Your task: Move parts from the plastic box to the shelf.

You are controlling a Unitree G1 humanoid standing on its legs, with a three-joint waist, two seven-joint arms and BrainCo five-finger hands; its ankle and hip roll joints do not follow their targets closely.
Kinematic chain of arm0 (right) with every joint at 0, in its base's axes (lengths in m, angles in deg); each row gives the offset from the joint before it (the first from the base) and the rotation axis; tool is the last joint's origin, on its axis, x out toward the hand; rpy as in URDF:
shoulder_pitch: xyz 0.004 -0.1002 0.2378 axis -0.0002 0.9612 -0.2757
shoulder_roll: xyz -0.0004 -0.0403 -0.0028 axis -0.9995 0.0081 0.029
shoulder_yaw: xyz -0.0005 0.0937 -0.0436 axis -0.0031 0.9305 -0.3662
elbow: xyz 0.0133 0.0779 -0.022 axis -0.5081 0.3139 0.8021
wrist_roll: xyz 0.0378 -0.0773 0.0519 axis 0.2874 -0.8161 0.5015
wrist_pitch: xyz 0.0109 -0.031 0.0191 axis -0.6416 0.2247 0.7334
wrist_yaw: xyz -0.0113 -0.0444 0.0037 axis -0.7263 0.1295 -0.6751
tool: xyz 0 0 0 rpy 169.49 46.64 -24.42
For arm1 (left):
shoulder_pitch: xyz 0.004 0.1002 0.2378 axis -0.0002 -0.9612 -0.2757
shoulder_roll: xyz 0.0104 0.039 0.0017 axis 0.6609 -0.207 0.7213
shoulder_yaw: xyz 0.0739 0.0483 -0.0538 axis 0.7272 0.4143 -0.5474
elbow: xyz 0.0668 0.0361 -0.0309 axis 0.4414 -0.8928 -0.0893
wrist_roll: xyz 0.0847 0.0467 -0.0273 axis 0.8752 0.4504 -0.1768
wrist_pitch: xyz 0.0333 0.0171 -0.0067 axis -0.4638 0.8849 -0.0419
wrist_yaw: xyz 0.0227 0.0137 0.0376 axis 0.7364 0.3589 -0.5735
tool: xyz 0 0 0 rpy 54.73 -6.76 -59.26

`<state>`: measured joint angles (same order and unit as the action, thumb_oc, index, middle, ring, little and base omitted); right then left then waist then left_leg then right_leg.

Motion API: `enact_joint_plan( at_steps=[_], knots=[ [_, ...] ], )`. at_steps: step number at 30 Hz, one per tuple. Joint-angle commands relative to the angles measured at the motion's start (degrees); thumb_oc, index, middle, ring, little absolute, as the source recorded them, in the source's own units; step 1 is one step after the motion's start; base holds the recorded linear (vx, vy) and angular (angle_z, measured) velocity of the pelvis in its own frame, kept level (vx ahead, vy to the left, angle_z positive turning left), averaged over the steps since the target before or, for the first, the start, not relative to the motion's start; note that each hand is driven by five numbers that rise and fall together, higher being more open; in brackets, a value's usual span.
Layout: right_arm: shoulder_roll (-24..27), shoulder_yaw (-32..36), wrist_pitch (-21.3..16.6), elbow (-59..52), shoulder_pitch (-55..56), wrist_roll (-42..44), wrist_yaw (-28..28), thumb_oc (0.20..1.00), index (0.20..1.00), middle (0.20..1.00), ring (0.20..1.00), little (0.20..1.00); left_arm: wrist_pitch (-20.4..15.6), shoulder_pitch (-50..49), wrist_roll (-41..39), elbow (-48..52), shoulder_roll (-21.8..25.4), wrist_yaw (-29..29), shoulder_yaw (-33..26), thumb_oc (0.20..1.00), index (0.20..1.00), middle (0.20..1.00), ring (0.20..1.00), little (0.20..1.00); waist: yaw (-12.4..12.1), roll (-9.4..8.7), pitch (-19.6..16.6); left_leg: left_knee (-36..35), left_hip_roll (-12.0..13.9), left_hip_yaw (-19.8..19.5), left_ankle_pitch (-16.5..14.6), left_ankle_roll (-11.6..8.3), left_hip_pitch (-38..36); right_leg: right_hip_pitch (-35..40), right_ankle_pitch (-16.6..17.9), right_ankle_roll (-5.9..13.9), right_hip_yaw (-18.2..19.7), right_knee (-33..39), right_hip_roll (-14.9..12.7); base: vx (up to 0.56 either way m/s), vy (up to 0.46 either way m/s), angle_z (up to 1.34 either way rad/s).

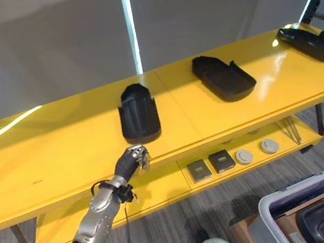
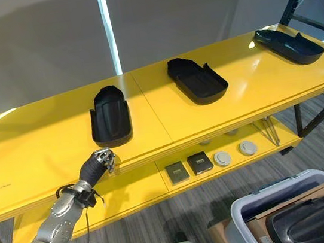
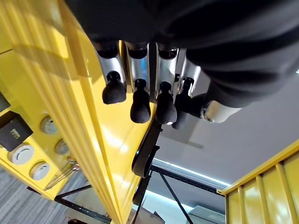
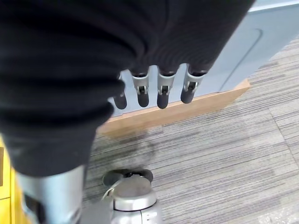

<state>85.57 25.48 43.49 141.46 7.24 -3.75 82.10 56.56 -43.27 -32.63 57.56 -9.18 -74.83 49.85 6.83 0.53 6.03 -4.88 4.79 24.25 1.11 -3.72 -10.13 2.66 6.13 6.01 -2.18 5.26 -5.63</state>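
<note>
Left hand (image 1: 132, 159): empty, fingers loosely curled, at the shelf (image 1: 64, 153) front edge, just below the leftmost part (image 1: 139, 114).
Shelf parts: three, spaced along the top.
Box (image 2: 253, 208): low right, next part (image 2: 315, 221) inside, long axis left-right.
Right hand (image 4: 159, 91): empty, fingers relaxed, near the box; likely the nearer hand.

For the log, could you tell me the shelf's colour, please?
The shelf is yellow, clearest in the left eye view.
</note>
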Motion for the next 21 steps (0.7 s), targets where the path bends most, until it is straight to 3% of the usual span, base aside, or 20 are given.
enact_joint_plan(
  at_steps=[1,21],
  knots=[
    [0.3,-2.6,0.0,2.2,-0.8,-1.1,-1.5,1.0,1.0,1.0,1.0,1.0,-5.0,5.7,2.1,-1.2,-1.8,-2.7,-0.2,0.2,0.2,0.2,0.2,0.2,0.7,0.84,1.3,0.9,5.0,-5.5,-1.1,-0.25,1.7,0.8,-2.3,1.99,0.0,-0.3,-1.0,0.02,-0.025,-0.04],
    [0.9,-3.3,-0.4,2.4,-0.6,-2.9,-0.4,1.0,1.0,1.0,1.0,1.0,-8.1,13.0,9.0,-19.0,-6.9,-12.3,-0.9,0.2,0.2,0.2,0.2,0.2,3.8,0.61,1.6,1.2,5.6,-3.5,-1.4,-0.34,0.9,0.8,-2.6,1.98,2.0,-0.3,-0.5,0.01,-0.007,-0.05]
  ],
)
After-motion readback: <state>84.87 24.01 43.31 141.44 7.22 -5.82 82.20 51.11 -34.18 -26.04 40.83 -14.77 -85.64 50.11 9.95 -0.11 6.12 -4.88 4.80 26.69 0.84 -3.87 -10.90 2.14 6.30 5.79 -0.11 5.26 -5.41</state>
